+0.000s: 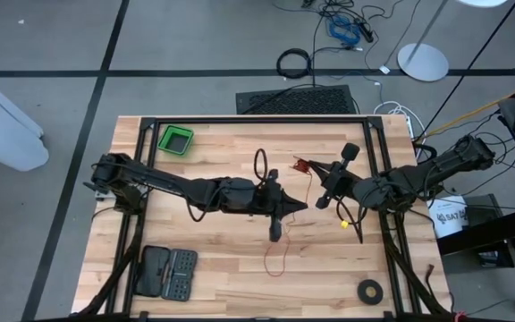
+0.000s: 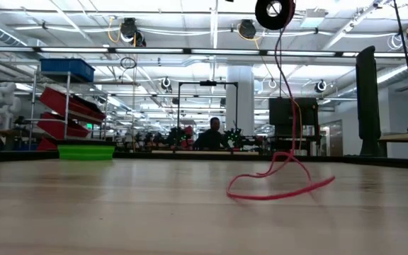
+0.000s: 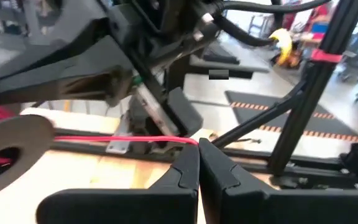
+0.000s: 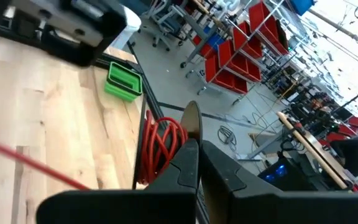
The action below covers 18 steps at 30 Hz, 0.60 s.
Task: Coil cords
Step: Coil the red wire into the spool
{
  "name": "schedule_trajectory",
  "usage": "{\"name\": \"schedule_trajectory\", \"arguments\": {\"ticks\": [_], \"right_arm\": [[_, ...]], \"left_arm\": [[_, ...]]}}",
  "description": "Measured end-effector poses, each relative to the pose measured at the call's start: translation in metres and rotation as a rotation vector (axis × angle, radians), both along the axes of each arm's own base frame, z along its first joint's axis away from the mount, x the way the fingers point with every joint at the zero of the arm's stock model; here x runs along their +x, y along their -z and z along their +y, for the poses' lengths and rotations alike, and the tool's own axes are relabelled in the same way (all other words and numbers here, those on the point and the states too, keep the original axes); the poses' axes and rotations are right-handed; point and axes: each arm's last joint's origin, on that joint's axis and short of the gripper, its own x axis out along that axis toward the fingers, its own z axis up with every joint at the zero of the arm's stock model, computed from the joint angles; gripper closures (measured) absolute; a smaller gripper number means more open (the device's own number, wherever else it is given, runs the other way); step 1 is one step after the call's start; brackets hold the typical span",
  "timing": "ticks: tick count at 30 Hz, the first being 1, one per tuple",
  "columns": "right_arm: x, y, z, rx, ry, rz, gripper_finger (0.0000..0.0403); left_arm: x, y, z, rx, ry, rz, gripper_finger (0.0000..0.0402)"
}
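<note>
From above, both my arms reach toward the middle of the bench [image 1: 240, 268]. My left gripper [image 1: 276, 225] is pinched shut on the red cord [image 1: 280, 259], whose tail loops on the wood just nearer. My right gripper [image 1: 322, 195] is also shut, beside the coiled part of the cord. The green bin [image 1: 176, 139] sits far left.

At bench level, a dark coil [image 2: 273, 12] hangs high, and the cord drops to a loose loop on the wood.

My left wrist camera shows the fingers [image 3: 185, 171] closed on the red strand.

My right wrist camera shows the fingers [image 4: 188, 162] together against red loops [image 4: 160, 146].
</note>
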Motion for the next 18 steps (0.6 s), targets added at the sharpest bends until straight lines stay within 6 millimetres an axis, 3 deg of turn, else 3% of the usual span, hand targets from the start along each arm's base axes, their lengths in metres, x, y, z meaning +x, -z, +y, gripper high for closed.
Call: {"name": "schedule_trajectory", "arguments": {"ticks": [10, 18], "right_arm": [[-0.005, 0.005, 0.0, 0.057, -0.107, 0.058, 0.0403], [-0.004, 0.005, 0.003, 0.092, -0.255, 0.092, 0.0403]], "left_arm": [[-0.025, -0.023, 0.006, 0.047, -0.079, 0.052, 0.0401], [-0.028, -0.023, 0.014, 0.058, -0.096, 0.094, 0.0401]]}}
